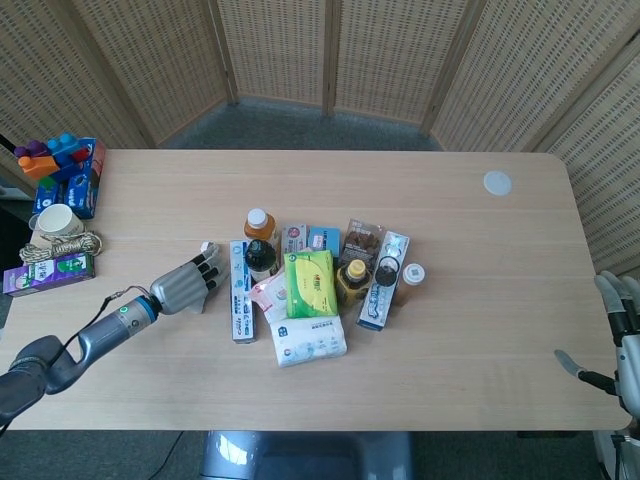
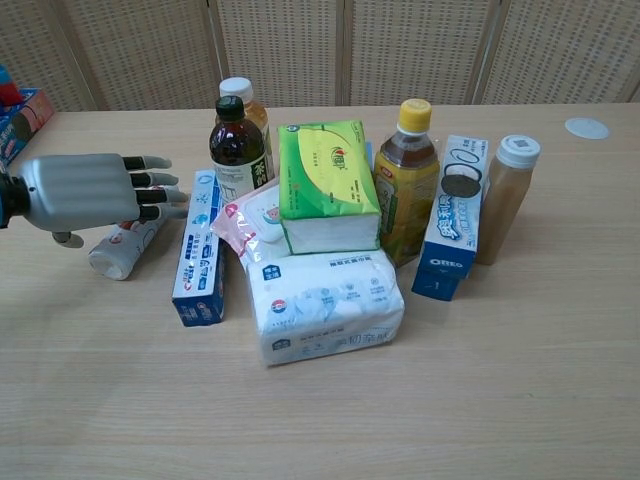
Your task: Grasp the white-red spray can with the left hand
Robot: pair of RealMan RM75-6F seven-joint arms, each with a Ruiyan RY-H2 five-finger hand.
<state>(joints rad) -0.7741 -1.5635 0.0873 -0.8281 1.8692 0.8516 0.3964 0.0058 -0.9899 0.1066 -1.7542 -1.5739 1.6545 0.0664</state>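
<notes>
Currently, left hand [image 2: 85, 193] hovers palm-down over the white-red spray can [image 2: 122, 245]; fingers [image 2: 150, 186] extended and slightly apart, tips pointing toward 3 o'clock, thumb hanging below the palm. Contact with the can cannot be confirmed from either view; nothing is held. The can lies on its side on the table [image 2: 500, 400], mostly hidden under the hand in the head view, with only its cap end showing at 12 o'clock of the fingertips. A blue toothpaste box [image 2: 197, 250] lies just beside the can at 3 o'clock. Further toward 3 o'clock: dark bottle [image 2: 238, 148], green tissue pack [image 2: 325, 185], white wipes pack [image 2: 325, 302]. Right hand [image 1: 622, 335] sits at the table's right edge, at 3 o'clock, well apart from the clutter, fingers spread and holding nothing.
</notes>
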